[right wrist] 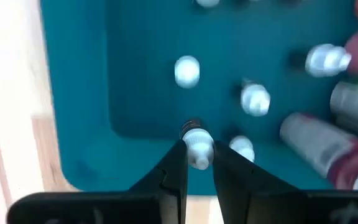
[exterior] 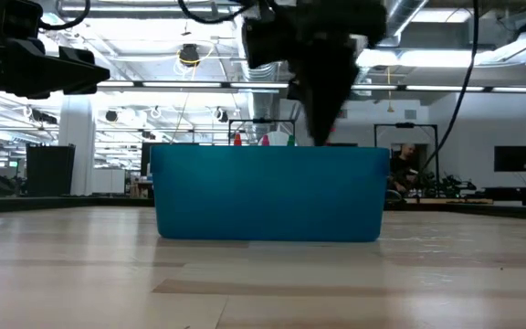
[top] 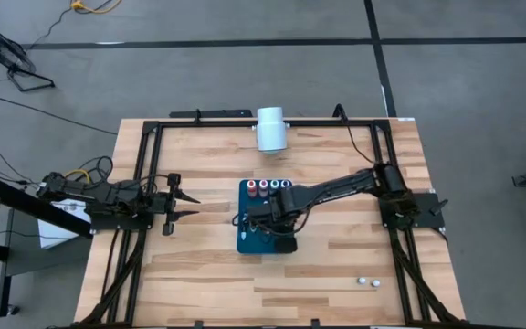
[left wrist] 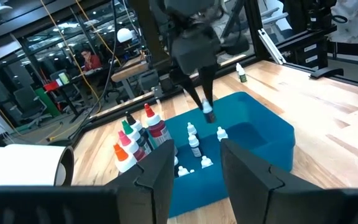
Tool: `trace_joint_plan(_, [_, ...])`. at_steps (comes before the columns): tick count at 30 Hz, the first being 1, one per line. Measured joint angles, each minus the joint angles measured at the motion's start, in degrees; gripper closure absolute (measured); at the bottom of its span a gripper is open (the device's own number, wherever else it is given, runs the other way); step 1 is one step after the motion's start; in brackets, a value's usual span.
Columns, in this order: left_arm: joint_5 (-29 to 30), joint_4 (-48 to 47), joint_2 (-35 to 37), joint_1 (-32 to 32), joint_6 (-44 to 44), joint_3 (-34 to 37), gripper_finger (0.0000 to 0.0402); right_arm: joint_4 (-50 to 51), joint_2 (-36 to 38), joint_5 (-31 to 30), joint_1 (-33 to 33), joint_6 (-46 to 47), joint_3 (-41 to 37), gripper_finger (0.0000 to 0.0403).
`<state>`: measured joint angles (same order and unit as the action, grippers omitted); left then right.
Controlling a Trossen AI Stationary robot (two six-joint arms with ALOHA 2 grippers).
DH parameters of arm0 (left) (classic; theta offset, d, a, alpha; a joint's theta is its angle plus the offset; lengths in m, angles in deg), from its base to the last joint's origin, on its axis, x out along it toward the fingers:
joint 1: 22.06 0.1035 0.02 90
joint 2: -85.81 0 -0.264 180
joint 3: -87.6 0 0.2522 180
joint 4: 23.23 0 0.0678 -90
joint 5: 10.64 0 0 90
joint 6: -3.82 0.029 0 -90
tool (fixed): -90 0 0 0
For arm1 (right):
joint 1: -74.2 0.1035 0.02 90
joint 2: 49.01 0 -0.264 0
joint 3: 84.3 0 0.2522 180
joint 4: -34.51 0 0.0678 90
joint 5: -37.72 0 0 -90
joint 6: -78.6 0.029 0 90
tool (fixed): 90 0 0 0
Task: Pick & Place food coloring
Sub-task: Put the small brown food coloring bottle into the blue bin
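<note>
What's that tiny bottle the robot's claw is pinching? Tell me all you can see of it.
The tiny bottle is dark with a pale ribbed cap, plastic-looking. The right gripper is shut on it, a finger on each side. It hangs over the teal tray, near one edge, with similar small bottles standing close by.

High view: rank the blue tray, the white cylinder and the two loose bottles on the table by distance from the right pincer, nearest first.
1. Blue tray: directly under the right pincer.
2. White cylinder: at the table's far edge.
3. Two loose bottles: near corner on the right arm's side.
</note>
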<state>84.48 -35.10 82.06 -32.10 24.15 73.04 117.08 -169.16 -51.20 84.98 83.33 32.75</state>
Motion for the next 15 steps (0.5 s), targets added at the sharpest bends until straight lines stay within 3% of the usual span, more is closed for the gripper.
trace_joint_plan(10, [-0.03,0.04,-0.02,0.00,0.00,0.00,0.0278,-0.76,-2.42,-1.27,-0.06,0.17,-0.06,0.0351])
trace_joint_plan(15, [0.00,0.07,0.00,0.00,0.00,0.00,0.0278,-5.39,-2.23,-1.18,-0.06,1.90,-4.32,0.0351])
